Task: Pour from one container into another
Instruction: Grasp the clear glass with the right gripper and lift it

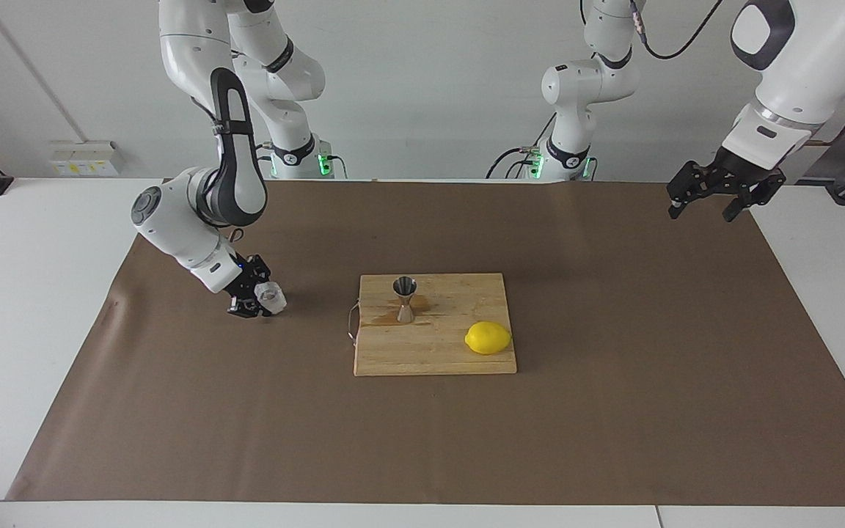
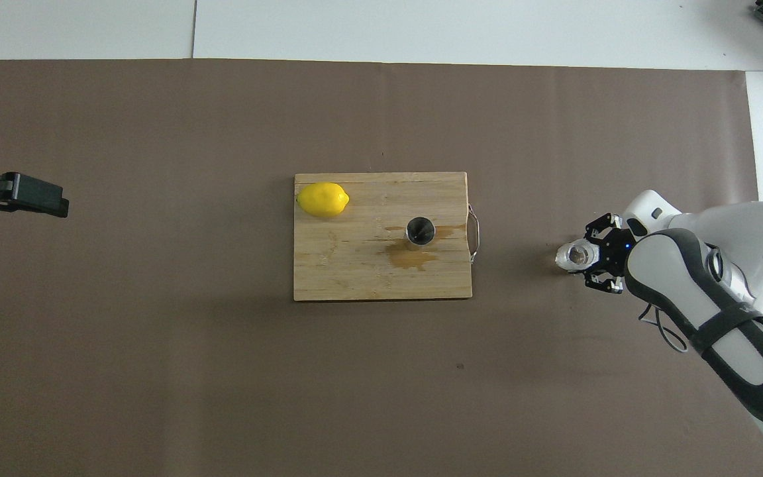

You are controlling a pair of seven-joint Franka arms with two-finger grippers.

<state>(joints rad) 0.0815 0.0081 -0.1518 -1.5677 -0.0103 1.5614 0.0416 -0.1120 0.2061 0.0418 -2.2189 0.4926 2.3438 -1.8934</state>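
A short clear glass cup (image 1: 271, 298) (image 2: 575, 257) stands on the brown mat toward the right arm's end of the table. My right gripper (image 1: 255, 298) (image 2: 592, 260) is low at the mat and shut on the cup, one finger on each side of it. The steel jigger (image 1: 405, 299) (image 2: 420, 230) stands upright on the wooden cutting board (image 1: 437, 356) (image 2: 348, 271) at mid-table, beside a wet stain. High over the mat's corner at the left arm's end, my left gripper (image 1: 703, 211) (image 2: 57, 200) waits open and holds nothing.
A yellow lemon (image 1: 488, 338) (image 2: 322, 199) lies on the board's corner, farther from the robots than the jigger. The board has a wire handle (image 2: 474, 233) on the side facing the cup. The brown mat (image 1: 613, 411) covers most of the table.
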